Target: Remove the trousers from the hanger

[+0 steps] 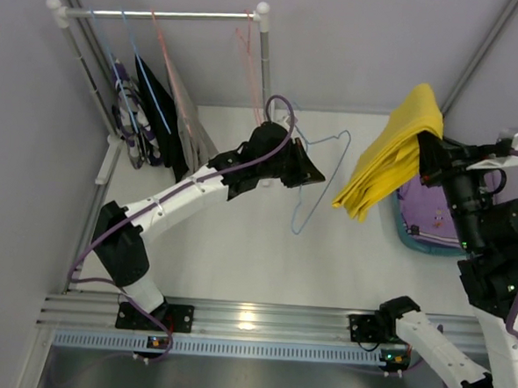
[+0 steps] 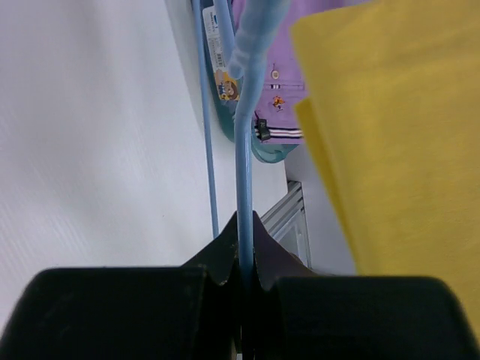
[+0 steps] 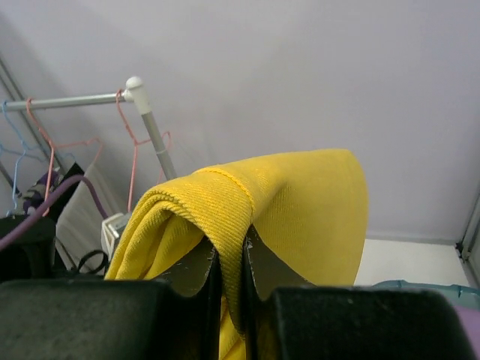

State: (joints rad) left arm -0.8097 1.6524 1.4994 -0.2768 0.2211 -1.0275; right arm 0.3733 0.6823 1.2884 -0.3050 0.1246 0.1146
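My left gripper (image 1: 311, 171) is shut on a bare blue wire hanger (image 1: 319, 184) and holds it above the table's middle; in the left wrist view the wire (image 2: 244, 165) runs up between my closed jaws (image 2: 245, 229). My right gripper (image 1: 430, 160) is shut on the folded yellow trousers (image 1: 392, 154), which hang free of the hanger, to its right. In the right wrist view the yellow fold (image 3: 300, 202) drapes over my jaws (image 3: 230, 251). Lilac trousers (image 1: 429, 213) lie in a teal basket (image 1: 406, 234). Patterned (image 1: 126, 115), black (image 1: 158, 117) and grey-beige (image 1: 189, 124) trousers hang on the rack.
The white clothes rack (image 1: 164, 16) stands at the back left, with an empty pink hanger (image 1: 248, 44) near its right post. Grey walls close in the back and left. The aluminium rail (image 1: 251, 321) with the arm bases runs along the near edge.
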